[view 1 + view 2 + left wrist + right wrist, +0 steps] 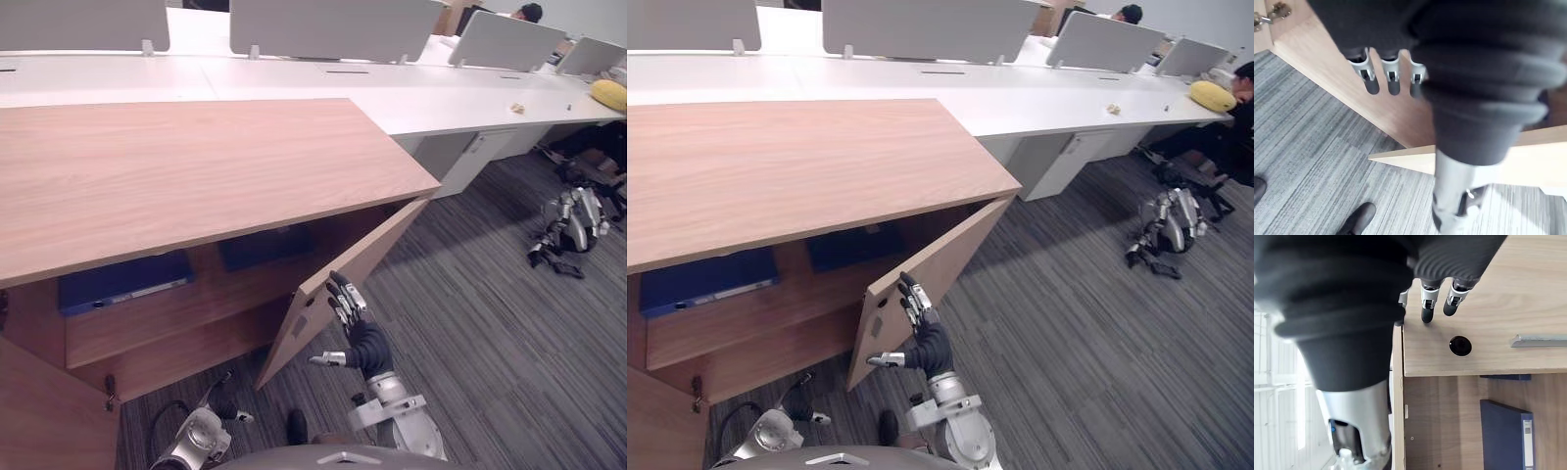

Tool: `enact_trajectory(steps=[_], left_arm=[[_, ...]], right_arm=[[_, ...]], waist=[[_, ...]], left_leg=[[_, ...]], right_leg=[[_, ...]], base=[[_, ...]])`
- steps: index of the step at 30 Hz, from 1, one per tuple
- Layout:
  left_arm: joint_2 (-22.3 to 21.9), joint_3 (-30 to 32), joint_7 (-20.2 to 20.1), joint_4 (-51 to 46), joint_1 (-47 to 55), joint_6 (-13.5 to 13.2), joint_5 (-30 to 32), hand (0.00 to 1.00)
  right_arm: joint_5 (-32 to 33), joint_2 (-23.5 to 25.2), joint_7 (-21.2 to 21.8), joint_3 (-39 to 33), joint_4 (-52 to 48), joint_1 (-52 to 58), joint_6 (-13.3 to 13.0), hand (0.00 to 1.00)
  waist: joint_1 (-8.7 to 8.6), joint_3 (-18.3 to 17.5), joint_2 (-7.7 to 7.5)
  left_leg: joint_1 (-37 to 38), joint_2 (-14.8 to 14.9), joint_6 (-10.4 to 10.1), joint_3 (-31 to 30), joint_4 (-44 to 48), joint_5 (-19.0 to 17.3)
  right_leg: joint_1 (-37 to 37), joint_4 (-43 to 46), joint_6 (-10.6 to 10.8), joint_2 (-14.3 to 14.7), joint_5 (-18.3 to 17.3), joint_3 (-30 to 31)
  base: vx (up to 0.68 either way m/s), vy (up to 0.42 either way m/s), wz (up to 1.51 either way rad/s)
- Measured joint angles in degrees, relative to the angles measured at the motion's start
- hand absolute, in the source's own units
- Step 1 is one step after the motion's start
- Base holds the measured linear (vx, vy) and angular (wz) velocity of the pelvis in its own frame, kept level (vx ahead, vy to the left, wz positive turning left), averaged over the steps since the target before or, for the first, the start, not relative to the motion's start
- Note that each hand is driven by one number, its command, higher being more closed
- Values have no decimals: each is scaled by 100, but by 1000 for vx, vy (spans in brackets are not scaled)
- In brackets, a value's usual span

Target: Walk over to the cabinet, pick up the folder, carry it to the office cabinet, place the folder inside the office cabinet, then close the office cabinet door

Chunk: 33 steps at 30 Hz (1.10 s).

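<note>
The wooden office cabinet [196, 166] stands with both doors swung out. On its upper shelf lies a blue folder [122, 279], and a second dark blue folder [265, 245] lies to its right. My right hand [348, 304] is open, its straight fingertips [1426, 313] resting on the outer face of the right door [358, 269], near the door's free edge and above a round black hole [1460, 345]. The right wrist view looks past the door onto a folder [1506, 435] on the shelf. My left hand [1391, 73] hangs low by the cabinet's base, fingers relaxed and holding nothing.
The left door [44, 411] juts out at the lower left. Long white desks [294, 78] with grey dividers run behind the cabinet. Another robot [573, 225] sits on the grey carpet at the right, and a person sits at the far right desk [1239, 93].
</note>
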Motion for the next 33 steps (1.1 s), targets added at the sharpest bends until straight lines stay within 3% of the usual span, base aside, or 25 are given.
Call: enact_trajectory(steps=[5, 9, 11, 15, 20, 33], left_arm=[[27, 369, 4, -8, 114, 0, -109, 0], [15, 641, 53, -29, 197, 2, -275, 0], [14, 736, 58, -54, 222, 2, -372, 0], [-32, 909, 66, -112, 239, -2, -512, 0], [-101, 1001, 75, -262, 341, -13, -598, 0], [-216, 1110, 94, -243, 417, -36, -830, 0]], right_arm=[[170, 0, -44, -333, 1143, -1325, -177, 0], [151, -2, -149, -748, 1657, -1830, -267, 0], [140, 5, -271, -928, 1833, -1944, -318, 0], [-78, -95, -441, -1148, 2881, -2064, 56, 0], [-329, -77, -560, -1357, 3306, -2102, 121, 0], [-1006, 206, -694, -1807, 5793, -1747, 284, 0]], waist=[[285, 18, 64], [508, 24, 139], [539, 22, 151], [647, 55, 209], [685, 148, 362], [709, 149, 430]], left_leg=[[-98, -124, 72, -351, -104, 118], [-110, -185, 64, -657, -325, 279], [-123, -217, 63, -804, -437, 369], [-182, -276, 73, -1081, -645, 549], [-167, -304, 52, -1160, -704, 629], [6, -288, 31, -1103, -898, 775]], right_leg=[[51, -12, 108, -138, -144, -289], [99, 0, 113, -215, -240, -583], [106, 9, 131, -253, -276, -730], [117, 2, 151, -291, -308, -1010], [169, -33, 153, -309, -306, -1045], [280, -191, 136, -257, -205, -959]], base=[[-13, -16, 34], [-8, -32, 43], [-1, -21, 43], [17, -23, 37], [19, 11, 14], [-40, -15, -3]])
